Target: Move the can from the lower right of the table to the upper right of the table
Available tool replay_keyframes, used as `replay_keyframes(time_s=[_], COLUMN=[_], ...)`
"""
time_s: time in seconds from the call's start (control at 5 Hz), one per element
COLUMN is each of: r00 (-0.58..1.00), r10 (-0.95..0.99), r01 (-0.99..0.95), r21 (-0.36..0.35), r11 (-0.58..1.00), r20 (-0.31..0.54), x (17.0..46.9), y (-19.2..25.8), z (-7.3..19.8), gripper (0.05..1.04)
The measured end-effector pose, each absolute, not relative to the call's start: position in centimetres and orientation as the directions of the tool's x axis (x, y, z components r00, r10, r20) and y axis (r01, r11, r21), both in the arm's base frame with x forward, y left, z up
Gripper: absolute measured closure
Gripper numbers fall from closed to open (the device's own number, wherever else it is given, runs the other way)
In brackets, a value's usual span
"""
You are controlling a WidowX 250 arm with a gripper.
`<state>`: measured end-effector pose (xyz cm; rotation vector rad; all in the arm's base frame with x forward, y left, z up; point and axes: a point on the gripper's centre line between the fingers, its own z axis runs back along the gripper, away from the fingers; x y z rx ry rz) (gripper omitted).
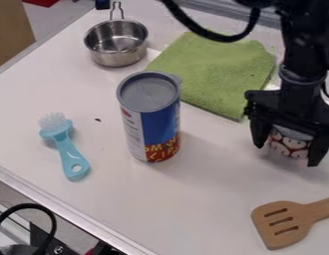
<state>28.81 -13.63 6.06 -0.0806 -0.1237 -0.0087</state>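
Can (pixel 287 145) just lower right of green cloth (pixel 214 72); gripper (pixel 289 148) apparently clamped on it, jaws can-width apart. Grasp looks done; carry toward cloth's upper right, release remain.

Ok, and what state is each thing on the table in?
Can, upright, inside the gripper; held or not, unclear
Tube, upright, lid on
Pot, upright, uncovered
Cloth, spread out, slightly rumpled
Brush, lying down
Spatula, lying flat
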Motion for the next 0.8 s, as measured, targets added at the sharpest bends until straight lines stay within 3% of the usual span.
replay_keyframes(time_s=[0.8], r00=[0.96], r10=[0.242], r01=[-0.23], r21=[-0.093], r11=[0.969], r20=[0.142], x=[33.7], y=[-12.2], z=[6.7], gripper=[0.084])
